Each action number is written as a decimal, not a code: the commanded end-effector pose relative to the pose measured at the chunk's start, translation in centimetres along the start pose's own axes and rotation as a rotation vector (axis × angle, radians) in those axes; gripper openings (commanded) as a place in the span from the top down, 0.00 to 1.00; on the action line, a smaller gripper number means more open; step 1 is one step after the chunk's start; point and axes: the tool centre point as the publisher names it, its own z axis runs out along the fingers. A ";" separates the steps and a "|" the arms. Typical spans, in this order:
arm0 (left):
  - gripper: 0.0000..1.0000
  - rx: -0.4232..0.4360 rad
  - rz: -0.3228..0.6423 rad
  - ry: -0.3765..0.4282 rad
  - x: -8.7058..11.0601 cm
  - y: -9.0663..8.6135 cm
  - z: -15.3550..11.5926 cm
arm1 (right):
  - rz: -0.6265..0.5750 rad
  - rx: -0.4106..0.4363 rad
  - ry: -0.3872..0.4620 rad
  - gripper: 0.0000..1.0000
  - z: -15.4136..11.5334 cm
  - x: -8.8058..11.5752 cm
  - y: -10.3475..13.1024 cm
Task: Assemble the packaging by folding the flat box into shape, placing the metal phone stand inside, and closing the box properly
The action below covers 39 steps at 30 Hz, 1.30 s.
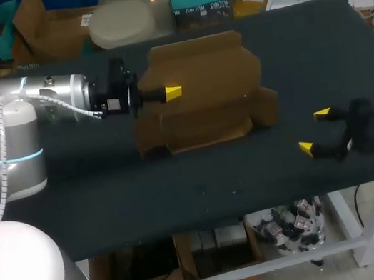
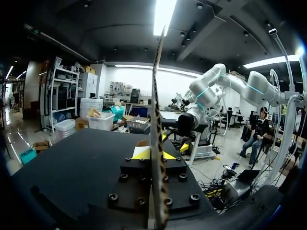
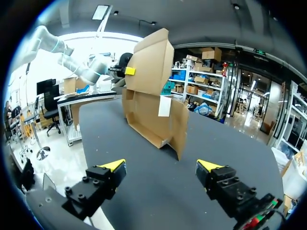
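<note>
box (image 1: 202, 101) sits half-formed at the middle of the table (image 1: 180, 184): brown cardboard, low walls up, a tall flap (image 1: 194, 59) raised. our left gripper (image 1: 173, 93) is clamped on that flap, we judge to steady it for folding. our right gripper (image 1: 314, 132) hovers spread wide, well apart from it.

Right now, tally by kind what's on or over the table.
Boxes: 1, the cardboard box, partly folded.
Grippers: 2, the left gripper shut on a box panel, the right gripper open and clear of the box.
Total: 3.
</note>
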 end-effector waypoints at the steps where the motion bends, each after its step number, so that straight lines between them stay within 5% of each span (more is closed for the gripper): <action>1: 1.00 0.000 -0.001 0.003 -0.1 0.2 0.1 | -0.012 -0.013 0.043 0.00 1.1 -1.4 -0.2; 21: 1.00 0.000 -0.001 0.003 -0.1 0.2 0.1 | -0.055 -0.026 0.127 0.00 8.4 -4.1 0.4; 29: 1.00 0.000 -0.001 0.003 -0.1 0.2 0.1 | -0.037 -0.033 0.131 0.28 9.7 -4.5 0.7; 32: 1.00 0.000 -0.001 0.003 -0.1 0.2 0.1 | -0.024 -0.039 0.126 0.51 10.1 -4.6 0.8; 39: 1.00 0.000 -0.001 0.003 -0.1 0.2 0.1 | -0.003 -0.056 0.121 0.53 11.0 -4.6 1.0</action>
